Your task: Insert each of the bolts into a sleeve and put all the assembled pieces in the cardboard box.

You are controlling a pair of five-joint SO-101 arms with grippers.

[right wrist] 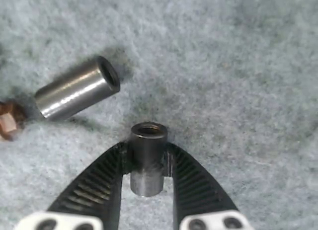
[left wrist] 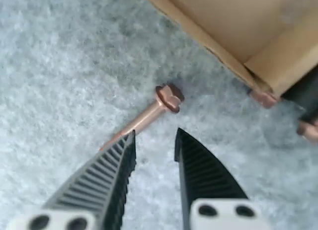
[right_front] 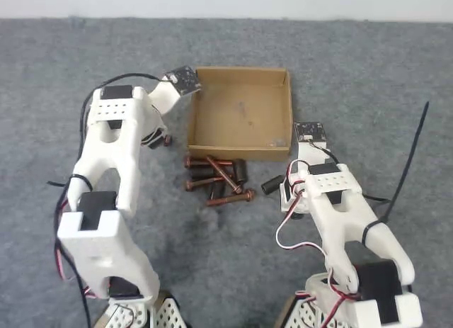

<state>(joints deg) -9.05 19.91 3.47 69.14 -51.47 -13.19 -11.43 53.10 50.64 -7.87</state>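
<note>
A copper bolt [left wrist: 149, 115] lies on the grey carpet just left of the cardboard box [left wrist: 233, 16]. My left gripper [left wrist: 155, 140] hangs open right over its shank, neither fingertip touching it. In the high view this gripper [right_front: 157, 138] sits by the box's [right_front: 241, 152] left wall, with the bolt's head [right_front: 168, 139] showing beside it. My right gripper [right wrist: 147, 153] is shut on a dark sleeve [right wrist: 147, 135], threaded hole facing away from the wrist. A second sleeve [right wrist: 77, 88] lies close by, also visible in the high view [right_front: 271, 185].
A pile of several bolts and dark sleeves [right_front: 216, 176] lies in front of the box, between the arms. One bolt head [right wrist: 7, 120] shows beside the lying sleeve. More bolt heads [left wrist: 263, 97] sit by the box corner. Loose cables [right_front: 410, 158] trail right.
</note>
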